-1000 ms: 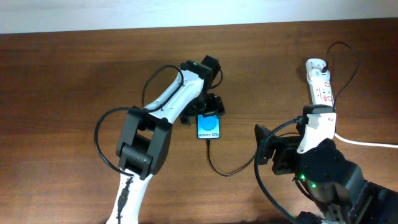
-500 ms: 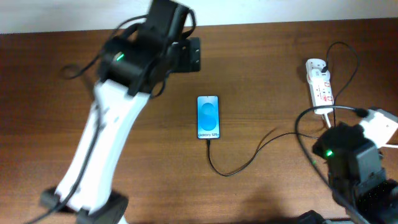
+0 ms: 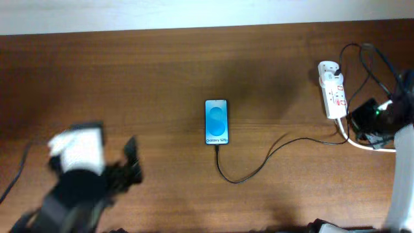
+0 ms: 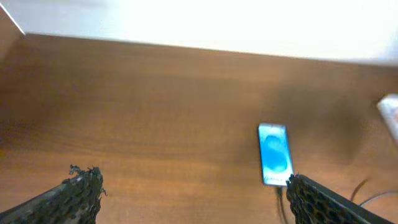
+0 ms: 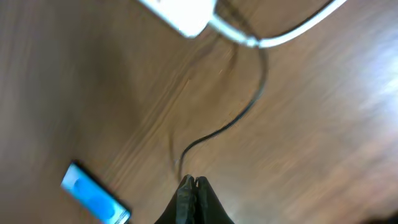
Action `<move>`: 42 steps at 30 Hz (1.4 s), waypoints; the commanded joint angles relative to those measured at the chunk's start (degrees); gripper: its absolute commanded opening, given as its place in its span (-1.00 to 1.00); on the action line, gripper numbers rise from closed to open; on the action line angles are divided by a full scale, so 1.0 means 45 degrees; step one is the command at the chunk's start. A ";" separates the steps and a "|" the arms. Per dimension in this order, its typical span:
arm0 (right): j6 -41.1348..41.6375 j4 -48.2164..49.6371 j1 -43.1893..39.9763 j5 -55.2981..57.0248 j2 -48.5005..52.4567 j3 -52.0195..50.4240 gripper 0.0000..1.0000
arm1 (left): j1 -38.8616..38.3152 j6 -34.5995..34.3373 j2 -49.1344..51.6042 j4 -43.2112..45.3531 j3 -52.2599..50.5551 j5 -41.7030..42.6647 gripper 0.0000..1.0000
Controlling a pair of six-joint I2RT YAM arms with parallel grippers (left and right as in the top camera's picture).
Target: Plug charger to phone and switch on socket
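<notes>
Both arms have left the middle: the left gripper [image 4: 189, 196], spread wide and empty, sits near-left; the right gripper [image 5: 193, 185], pressed together on nothing, hangs by the socket [image 3: 333, 90] at far right. The charger [image 3: 249, 173] meets the near end of the phone [image 3: 216, 121], mid-table, so plugging looks done; switching seems left.

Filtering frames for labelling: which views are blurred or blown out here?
Overhead: phone and socket sharp, left arm smeared by motion. Left wrist: soft throughout, wall along the top blown out white. Right wrist: streaky motion blur on charger and socket end, glare on the table at right.
</notes>
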 commanded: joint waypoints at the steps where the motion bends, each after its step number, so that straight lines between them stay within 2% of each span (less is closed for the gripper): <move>1: -0.0442 0.0481 -0.0209 -0.1758 0.0903 0.0335 -0.92 | -0.0024 -0.0209 -0.1914 -0.0010 -0.0899 -0.0636 0.98; 4: -0.0447 0.1608 -0.0214 -0.1457 0.1122 0.0330 -0.92 | -0.0029 -0.0209 -0.2409 -0.1234 -0.0899 -0.0627 0.98; 8: 0.0563 0.2424 -0.0214 0.1311 0.1122 0.0335 -0.92 | -0.0024 -0.0204 -0.2409 -0.3162 -0.0899 -0.0622 0.98; 13: 0.0714 0.2982 -0.0325 0.1350 0.1156 0.0413 -0.92 | -0.0029 -0.0209 -0.2526 -0.5251 -0.0908 -0.0617 0.98; 16: 0.0704 0.2710 -0.0884 0.1350 0.1316 0.0957 -0.92 | 0.0058 -0.0209 -0.2754 -0.5285 -0.0918 -0.0617 0.98; 19: 0.0631 0.1904 -0.1389 0.1341 0.2215 0.2181 -0.91 | 0.1647 -0.0209 -0.2846 -0.5285 -0.0923 -0.0617 0.98; 22: 0.0559 0.0515 -0.1462 0.1234 0.3963 0.3895 -0.92 | 0.3988 -0.0209 -0.3220 -0.5285 -0.0923 -0.0617 0.99; 27: 0.0466 -0.0991 -0.1462 0.0296 0.6645 0.6212 -0.92 | 0.4711 -0.0209 -0.5474 -0.5285 -0.0923 -0.0617 0.98; 32: 0.0719 -0.0253 -0.1171 -0.0102 0.7514 0.6339 -0.92 | 0.5994 -0.0209 -0.8058 -0.5285 -0.0918 -0.0622 0.98; 38: 0.1851 0.1035 0.0053 0.0204 0.7587 0.6339 -0.92 | 0.6742 -0.0209 -0.8578 -0.5285 -0.0918 -0.0622 0.98; 42: 0.2773 0.1622 0.0039 0.0321 0.7621 0.6339 -0.92 | 0.6737 -0.0209 -0.8578 -0.5285 -0.0918 -0.0622 0.98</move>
